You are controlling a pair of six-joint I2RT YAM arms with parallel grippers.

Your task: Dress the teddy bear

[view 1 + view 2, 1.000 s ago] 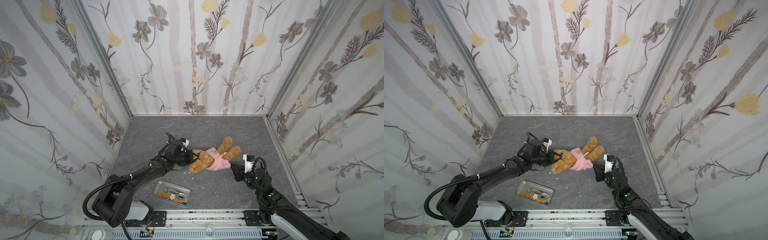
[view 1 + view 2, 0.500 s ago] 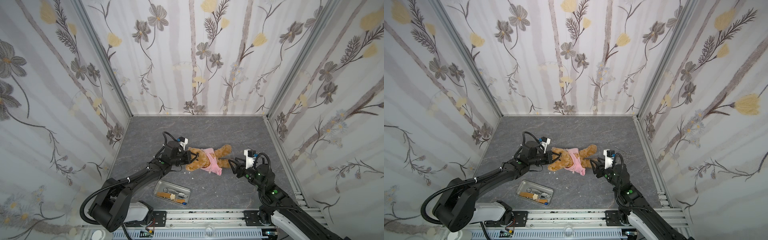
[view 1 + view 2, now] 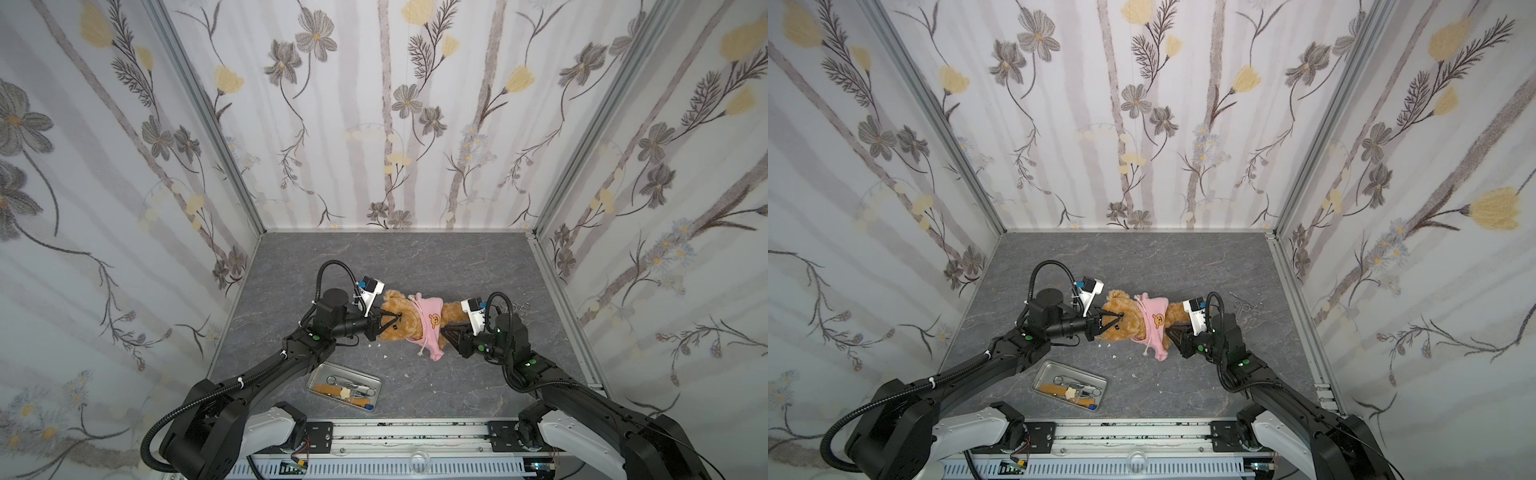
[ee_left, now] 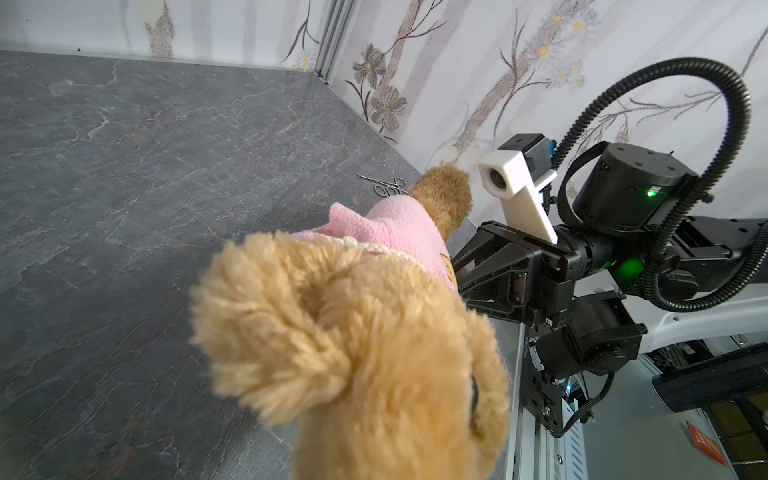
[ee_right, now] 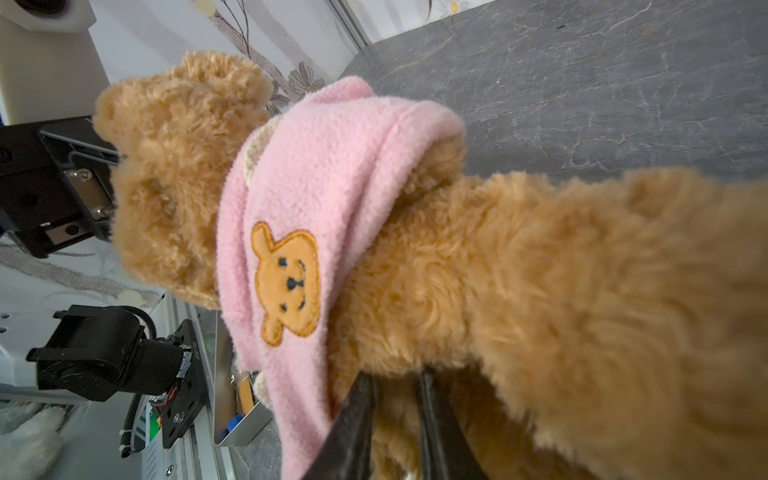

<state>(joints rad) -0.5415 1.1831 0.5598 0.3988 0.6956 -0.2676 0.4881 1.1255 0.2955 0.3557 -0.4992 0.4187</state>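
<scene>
The teddy bear (image 3: 409, 328) is held up in the air above the middle of the gray, stone-looking tabletop (image 3: 374, 257). Its head is pointing to the left edge and its legs to the right edge. Its fur is looking shaggy, soft and golden brown. A fluffy pink shirt (image 3: 430, 322) is sitting bunched around its neck and chest like a thick ring, and it is showing a little stitched bear face.

The left gripper (image 3: 392, 321) is pinching the bear's head. Its black fingers are closed tight on the fur and are covering only a little of the face. The right gripper (image 3: 448, 332) is part open at the bear's bottom end. In the right wrist view its thin fingers (image 5: 353, 419) are standing close together with an open gap between them, and their tips are hiding under the fuzz.

A shiny metal tray (image 3: 376, 380) is sitting near the front edge, holding small tools too tiny to tell apart.
</scene>
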